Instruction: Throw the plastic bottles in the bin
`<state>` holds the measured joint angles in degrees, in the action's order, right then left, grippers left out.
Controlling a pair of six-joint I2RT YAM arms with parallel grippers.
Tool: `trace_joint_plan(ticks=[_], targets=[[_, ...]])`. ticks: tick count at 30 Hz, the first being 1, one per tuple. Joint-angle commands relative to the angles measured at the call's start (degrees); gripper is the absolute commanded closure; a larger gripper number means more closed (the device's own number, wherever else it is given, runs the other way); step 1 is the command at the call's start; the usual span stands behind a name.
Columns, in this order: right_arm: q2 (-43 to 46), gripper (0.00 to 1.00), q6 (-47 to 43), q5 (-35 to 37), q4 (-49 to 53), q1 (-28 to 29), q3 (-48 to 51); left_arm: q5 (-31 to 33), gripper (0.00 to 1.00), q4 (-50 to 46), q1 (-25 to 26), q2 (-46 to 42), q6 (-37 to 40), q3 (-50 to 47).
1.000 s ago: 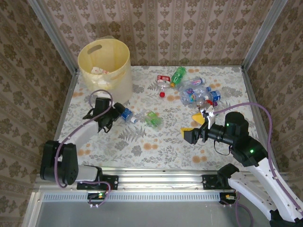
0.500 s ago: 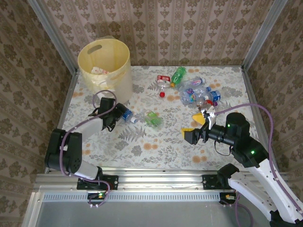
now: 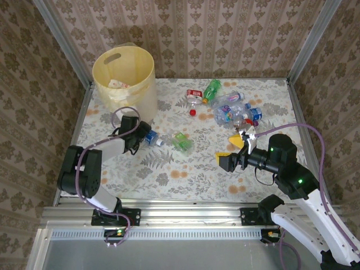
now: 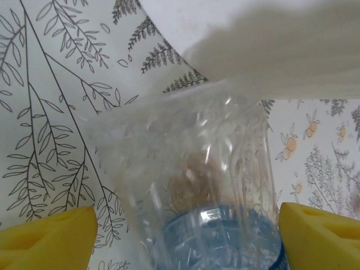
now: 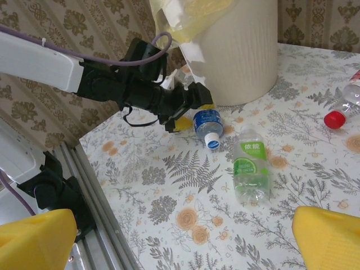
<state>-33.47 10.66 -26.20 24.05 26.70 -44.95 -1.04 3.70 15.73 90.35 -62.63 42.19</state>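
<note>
- the blue-labelled bottle [image 4: 202, 191] lies on its side on the worktop [image 3: 169, 174], just in front of the bin [image 3: 140, 90], with its white cap [image 5: 212, 142] pointing away from the bin wall.
- the left end effector [image 3: 139, 136] is open and astride this bottle. its yellow fingers [image 4: 48, 236] flank the body at the blue label. one pad is at the bottle's wall, and a strip of worktop shows between the other pad and the bottle, so nothing is clamped yet.
- the right end effector [image 5: 180, 242] is spread wide and empty, hovering above the worktop well apart from the left one.
- the bottle looks empty, with clear, thin, already creased walls. i judge it very light and soft, so it should dent under a squeeze rather than crack.
- the plastic is smooth and the body round, so a bottle this light could roll or squirt out from between the pads if they meet it off-centre.
- the best hold seems to be across the middle of the body on the label band, where the film gives some friction and the pads sit on opposite sides. the neck is stiffer but narrow and easy to miss.
- a moderate squeeze ought to do; letting the wall give slightly should seat it against the pads.
- the bin is tall beside the bottle, so the grip must survive a lift over the rim.
- a green-labelled bottle [image 3: 182, 141] lies near on the worktop, and a heap of bottles [image 3: 236, 112] sits toward the far right. all look similarly light and crushable.
</note>
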Motion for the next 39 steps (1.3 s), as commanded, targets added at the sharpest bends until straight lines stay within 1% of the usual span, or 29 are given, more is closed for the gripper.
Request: trace_joint_plan(ticks=[1,2,5,10,23,29,35,39], targets=[[0.8,0.00,0.3,-0.3,0.2,0.4,-0.7,-0.7,0.17,-0.4,-0.5,1.4,-1.0,2.2],[0.8,0.00,0.2,-0.3,0.3,0.4,-0.7,-0.7,0.18,-0.3,-0.5,1.6,-1.0,2.2],[0.8,0.00,0.2,-0.2,0.3,0.4,-0.7,-0.8,0.23,-0.1,-0.5,1.7,-1.3,1.5],[0.9,0.00,0.2,-0.2,0.3,0.4,-0.7,-0.7,0.35,0.0,-0.6,0.2,-0.7,0.2],[0.9,0.00,0.4,-0.2,0.2,0.4,-0.5,-0.5,0.46,-2.3,-0.5,-6.3,3.5,-3.4],[0.9,0.00,0.3,-0.2,0.3,0.4,-0.7,-0.3,0.53,-2.7,-0.2,-9.6,5.6,-5.5],[0.9,0.00,0.3,-0.2,0.3,0.4,-0.7,0.3,0.59,-3.9,1.0,-15.3,9.0,-6.8],[0.8,0.00,0.2,-0.2,0.1,0.4,-0.5,1.2,0.64,-6.6,2.3,-20.0,12.1,-7.1]])
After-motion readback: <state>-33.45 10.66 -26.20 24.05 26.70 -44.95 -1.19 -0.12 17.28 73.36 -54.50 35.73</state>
